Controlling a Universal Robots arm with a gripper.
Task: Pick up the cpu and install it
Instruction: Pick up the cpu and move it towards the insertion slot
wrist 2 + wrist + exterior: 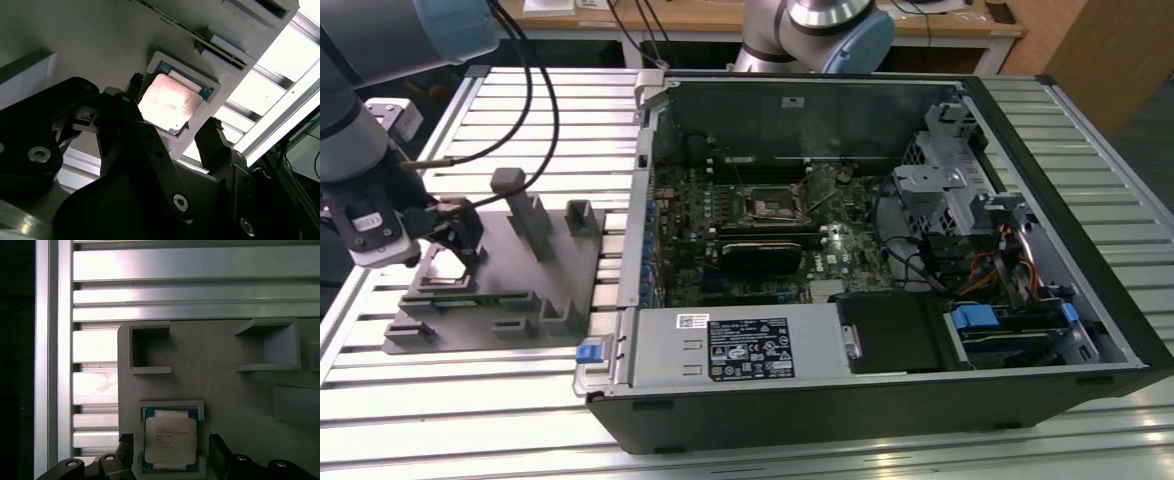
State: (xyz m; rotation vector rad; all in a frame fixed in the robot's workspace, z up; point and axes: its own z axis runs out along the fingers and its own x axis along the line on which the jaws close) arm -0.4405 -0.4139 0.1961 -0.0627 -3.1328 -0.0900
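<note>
The open computer case [854,415] takes up the centre and right of the exterior view, lying on a slatted aluminium table [520,100]. The motherboard's dark socket [767,203] sits near the middle of the frame. At the exterior view's left lies the grey fixture [520,300], with the arm [354,130] reaching down over its left end. The gripper [454,240] hangs low over the fixture there. In both wrist views its fingers [217,452] are spread wide, one on each side of the cpu [170,441] and holding nothing. The cpu [170,102] lies flat in its square pocket in the fixture [225,390], silvery top up.
</note>
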